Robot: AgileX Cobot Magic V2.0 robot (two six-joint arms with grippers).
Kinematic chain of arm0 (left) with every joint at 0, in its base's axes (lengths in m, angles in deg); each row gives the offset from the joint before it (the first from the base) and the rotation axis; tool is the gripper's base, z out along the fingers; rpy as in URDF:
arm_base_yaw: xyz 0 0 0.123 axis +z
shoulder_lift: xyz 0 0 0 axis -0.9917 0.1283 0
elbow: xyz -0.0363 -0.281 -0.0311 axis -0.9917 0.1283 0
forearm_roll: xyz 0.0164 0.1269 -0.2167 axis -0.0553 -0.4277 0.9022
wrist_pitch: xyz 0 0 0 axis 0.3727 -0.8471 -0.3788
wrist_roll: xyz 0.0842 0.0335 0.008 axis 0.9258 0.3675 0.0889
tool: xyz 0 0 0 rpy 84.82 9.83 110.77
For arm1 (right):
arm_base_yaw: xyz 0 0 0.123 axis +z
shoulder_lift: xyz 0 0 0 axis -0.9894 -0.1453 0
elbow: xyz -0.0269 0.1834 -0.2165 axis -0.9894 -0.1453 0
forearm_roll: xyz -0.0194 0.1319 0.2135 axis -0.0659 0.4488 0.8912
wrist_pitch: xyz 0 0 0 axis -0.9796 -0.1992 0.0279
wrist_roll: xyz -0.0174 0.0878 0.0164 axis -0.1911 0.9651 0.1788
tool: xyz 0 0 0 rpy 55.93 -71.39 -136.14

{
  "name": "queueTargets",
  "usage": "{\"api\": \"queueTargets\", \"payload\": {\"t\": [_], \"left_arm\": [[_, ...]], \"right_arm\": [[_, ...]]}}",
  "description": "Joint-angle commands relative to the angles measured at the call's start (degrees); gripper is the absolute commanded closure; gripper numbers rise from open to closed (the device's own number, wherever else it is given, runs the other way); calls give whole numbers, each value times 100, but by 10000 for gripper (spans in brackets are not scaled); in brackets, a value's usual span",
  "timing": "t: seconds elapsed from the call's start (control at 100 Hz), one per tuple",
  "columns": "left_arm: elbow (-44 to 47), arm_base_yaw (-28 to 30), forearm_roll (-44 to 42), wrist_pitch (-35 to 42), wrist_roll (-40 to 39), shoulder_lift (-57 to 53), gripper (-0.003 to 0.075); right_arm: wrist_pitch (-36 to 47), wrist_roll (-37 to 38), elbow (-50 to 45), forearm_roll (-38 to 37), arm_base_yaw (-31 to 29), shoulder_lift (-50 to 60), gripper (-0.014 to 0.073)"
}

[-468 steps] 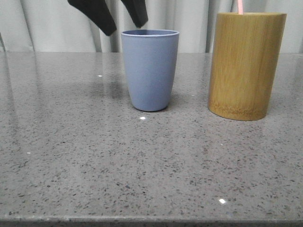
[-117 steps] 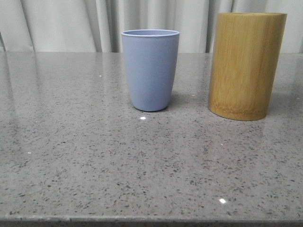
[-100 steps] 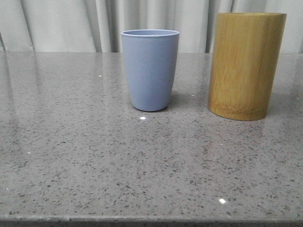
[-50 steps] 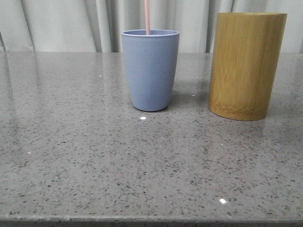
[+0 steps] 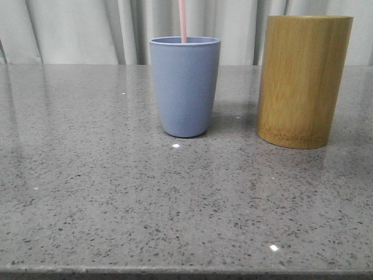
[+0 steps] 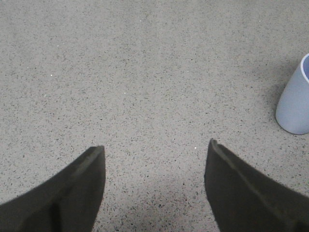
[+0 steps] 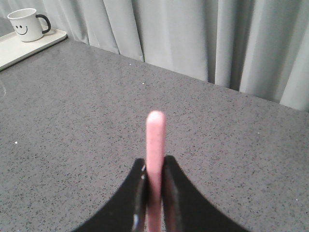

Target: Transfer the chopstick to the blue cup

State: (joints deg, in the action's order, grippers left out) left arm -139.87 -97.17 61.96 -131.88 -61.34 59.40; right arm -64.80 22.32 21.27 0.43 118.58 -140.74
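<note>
Chopstick: upright, lower end inside the blue cup, shaft rising above its rim; held vertical, probably so it drops in cleanly.
Right claw: pinched tight on the chopstick (not yet released).
Left claw: spread wide, empty, over bare surface beside the blue cup.
Bamboo holder: stands apart from the blue cup.
Count: one chopstick, one cup, one holder, one mug on one tray.
</note>
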Motion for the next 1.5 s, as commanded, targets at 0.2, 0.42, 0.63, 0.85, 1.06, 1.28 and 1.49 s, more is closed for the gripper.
{"api": "queueTargets", "payload": {"t": [0.2,0.42,0.63,0.85,1.06,1.28,1.49], "left_arm": [[-143,9,43,379,-72,-38,279],[-143,9,43,366,-83,-38,279],[-118,9,-384,433,-385,-214,279],[-77,9,-1071,458,-815,-602,279],[173,9,-1249,471,-880,-981,279],[555,9,-1270,481,-927,-1348,279],[773,9,-1276,470,-932,-1680,327]], "right_arm": [[509,-69,155,-89,10,192,313],[497,-69,155,-89,-1,320,306],[387,-69,-41,-132,-302,868,306],[362,-69,-828,-355,-751,1704,306],[202,-69,-1695,-395,-1290,2642,306],[54,-69,-2499,-395,-1872,3687,307],[-483,-69,-3040,-479,-2329,4712,309]]}}
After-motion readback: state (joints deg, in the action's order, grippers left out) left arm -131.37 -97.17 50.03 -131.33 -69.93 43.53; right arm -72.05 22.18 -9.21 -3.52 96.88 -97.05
